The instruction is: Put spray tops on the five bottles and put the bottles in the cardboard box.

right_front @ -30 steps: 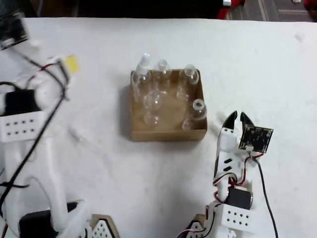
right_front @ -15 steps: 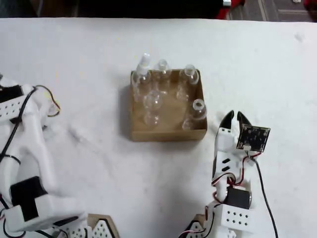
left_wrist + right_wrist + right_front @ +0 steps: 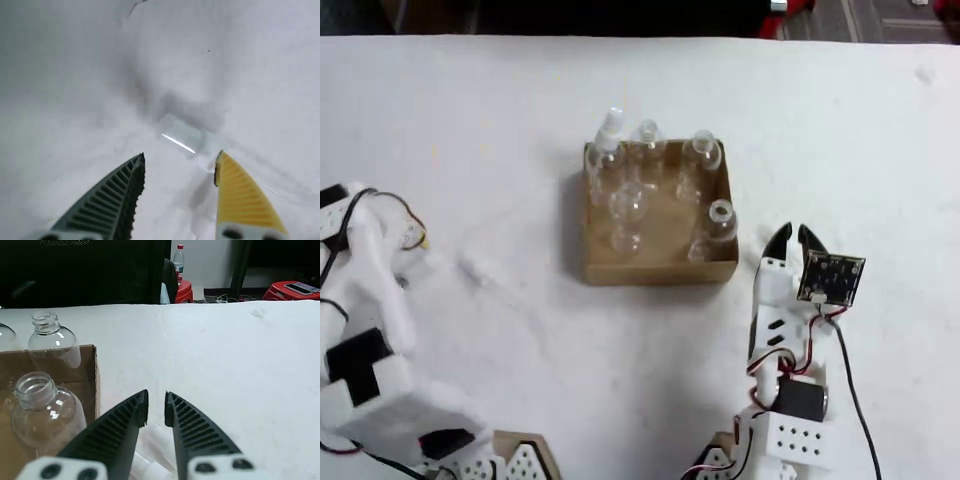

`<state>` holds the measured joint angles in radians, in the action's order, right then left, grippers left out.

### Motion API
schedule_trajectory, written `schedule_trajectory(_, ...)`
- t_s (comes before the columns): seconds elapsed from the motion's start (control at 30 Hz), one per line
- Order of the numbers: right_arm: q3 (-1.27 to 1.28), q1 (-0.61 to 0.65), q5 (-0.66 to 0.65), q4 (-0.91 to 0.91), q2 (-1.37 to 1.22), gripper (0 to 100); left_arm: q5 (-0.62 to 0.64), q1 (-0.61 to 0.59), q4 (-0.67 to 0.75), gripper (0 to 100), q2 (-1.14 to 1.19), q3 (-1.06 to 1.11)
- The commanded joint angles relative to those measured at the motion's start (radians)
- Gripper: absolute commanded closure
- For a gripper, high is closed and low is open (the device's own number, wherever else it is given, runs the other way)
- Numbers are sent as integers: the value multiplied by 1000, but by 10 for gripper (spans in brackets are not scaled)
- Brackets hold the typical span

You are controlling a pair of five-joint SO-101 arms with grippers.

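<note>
Five bottles (image 3: 628,210) are stood upright in cardboard box (image 3: 660,270) | nearest uncapped bottle (image 3: 718,225) is found just left of right gripper (image 3: 793,238), whose jaws are narrowly parted, nothing held | left gripper (image 3: 180,156) is spread wide, empty, well apart | right arm (image 3: 775,330) is judged nearer.

Legible text, numbers, signs: none in any view.

Circuit board (image 3: 832,278), just beside the right jaws: surface markings too small to read.

Cardboard box (image 3: 660,270), ahead of the right jaws and off to one side: plain brown walls, no print that can be made out.

Background bottle (image 3: 178,259), far beyond the right jaws and off the worktop: a label band shows, wording too small to read.
</note>
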<state>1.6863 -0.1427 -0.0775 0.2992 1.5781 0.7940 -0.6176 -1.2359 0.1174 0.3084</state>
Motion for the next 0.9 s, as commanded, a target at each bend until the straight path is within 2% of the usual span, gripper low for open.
schedule_trajectory(0.0, 9, 5, -2, -15, 2, 950, 11, -4, 69, 786, 81, -15)
schedule_trajectory(0.17, 9, 5, -2, -15, 2, 950, 11, -4, 132, 786, 128, -17)
schedule_trajectory(0.6, 9, 5, -2, -15, 2, 950, 14, 31, 130, 786, 130, -35)
schedule_trajectory(0.73, 9, 5, -2, -15, 2, 950, 91, 61, 126, 786, 137, -48)
schedule_trajectory(0.87, 9, 5, -2, -15, 2, 950, 94, 105, 120, 800, 134, -9)
